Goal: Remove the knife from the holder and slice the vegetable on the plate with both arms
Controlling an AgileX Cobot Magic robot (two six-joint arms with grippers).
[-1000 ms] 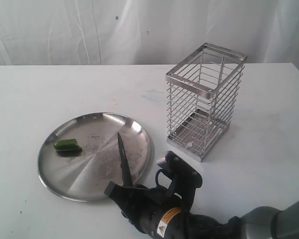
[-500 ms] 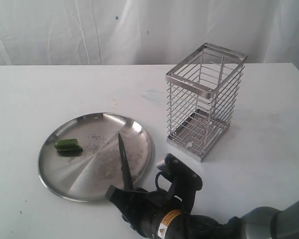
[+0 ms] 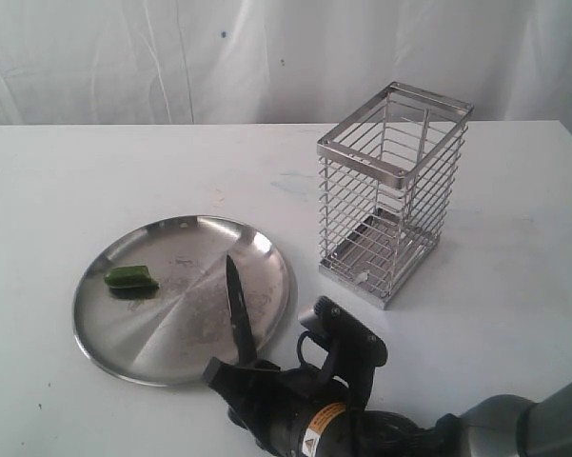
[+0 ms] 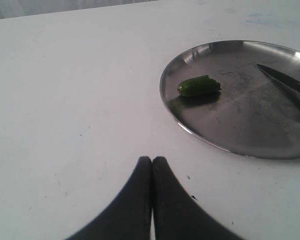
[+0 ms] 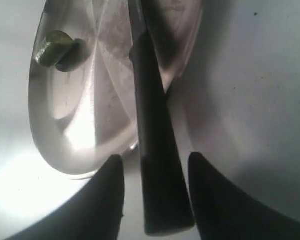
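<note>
Knife between parted fingers of right tool, blade over plate; left tool together.

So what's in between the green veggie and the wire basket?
The black knife lies on the plate between the vegetable and the holder, then bare table; the exterior view shows it.

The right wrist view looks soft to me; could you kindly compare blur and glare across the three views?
Right wrist view: knife handle blurred, strong glare on the plate. Left wrist view: sharp, the vegetable mirrored in the steel. Exterior view: even light, soft shadows.
</note>
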